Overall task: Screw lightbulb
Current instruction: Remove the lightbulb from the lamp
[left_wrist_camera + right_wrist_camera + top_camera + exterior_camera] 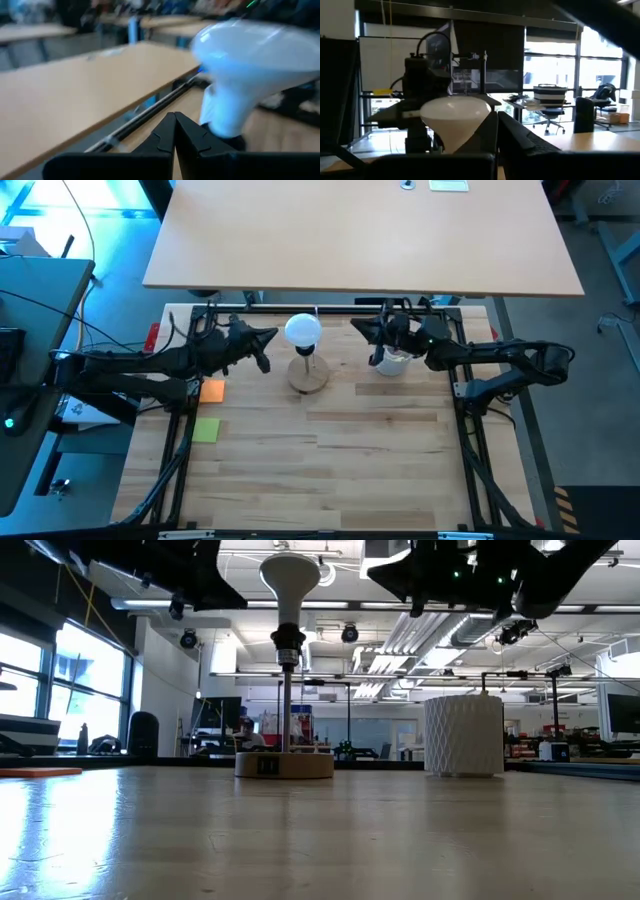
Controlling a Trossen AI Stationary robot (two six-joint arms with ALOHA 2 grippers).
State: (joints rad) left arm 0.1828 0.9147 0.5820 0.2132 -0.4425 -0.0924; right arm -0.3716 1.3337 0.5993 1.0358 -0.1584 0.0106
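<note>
pale wooden desk (pixel 320 840) fills the low view's foreground, bare up to a round wooden base (pixel 284 764) with a thin post. taking that base as the landmark: an orange pad (pixel 212 390) and a green pad (pixel 206 430) lie on the desk well to its left. the left gripper (pixel 268 338) hovers just left of the post's top, fingers pressed together, holding nothing. the lightbulb (pixel 303 330) sits upright on top of the post, its globe up and its narrow neck in the black socket. a white perforated cup (pixel 394 362) stands to the base's right. the right gripper (pixel 358 329) hangs above that cup, fingers shut and empty, apart from the bulb.
</note>
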